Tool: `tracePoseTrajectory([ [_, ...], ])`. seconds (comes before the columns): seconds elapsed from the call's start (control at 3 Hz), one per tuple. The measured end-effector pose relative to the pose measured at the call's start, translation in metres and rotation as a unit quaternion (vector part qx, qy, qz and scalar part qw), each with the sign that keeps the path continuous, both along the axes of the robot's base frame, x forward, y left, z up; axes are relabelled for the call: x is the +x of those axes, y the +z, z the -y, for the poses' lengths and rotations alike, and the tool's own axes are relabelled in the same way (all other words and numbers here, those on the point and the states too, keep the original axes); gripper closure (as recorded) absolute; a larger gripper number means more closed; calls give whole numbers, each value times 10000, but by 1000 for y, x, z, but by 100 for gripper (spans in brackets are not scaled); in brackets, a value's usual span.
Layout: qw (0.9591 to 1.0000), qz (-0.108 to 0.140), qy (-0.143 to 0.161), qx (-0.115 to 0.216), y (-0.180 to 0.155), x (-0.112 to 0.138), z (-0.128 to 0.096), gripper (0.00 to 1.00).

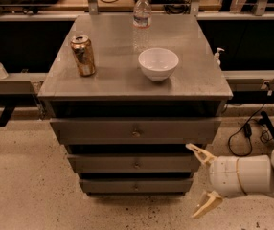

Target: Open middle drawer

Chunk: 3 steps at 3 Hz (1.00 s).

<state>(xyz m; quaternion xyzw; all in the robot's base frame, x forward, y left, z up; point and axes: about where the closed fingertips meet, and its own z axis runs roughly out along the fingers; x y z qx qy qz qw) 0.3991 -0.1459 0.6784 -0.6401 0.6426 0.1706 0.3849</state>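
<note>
Middle drawer (pixel 108 163) looks shut, I think; my gripper (pixel 200 178) hangs released beside its right end, knob (pixel 137 165) ungrasped, whole pull left.

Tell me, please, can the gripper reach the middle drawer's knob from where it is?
Probably yes. The gripper, open, hovers by the cabinet's right front corner, about level with the middle drawer. Nothing stands between it and the knob; it need only move left.
</note>
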Motion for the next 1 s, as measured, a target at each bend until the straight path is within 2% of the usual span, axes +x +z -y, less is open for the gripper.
tracePoseTrajectory([
  [0.33, 9996, 293, 9, -10, 15, 19, 10, 0],
  [0.67, 9996, 278, 11, -9, 15, 18, 10, 0],
  [1.0, 9996, 109, 158, -193, -3, 21, 5, 0],
])
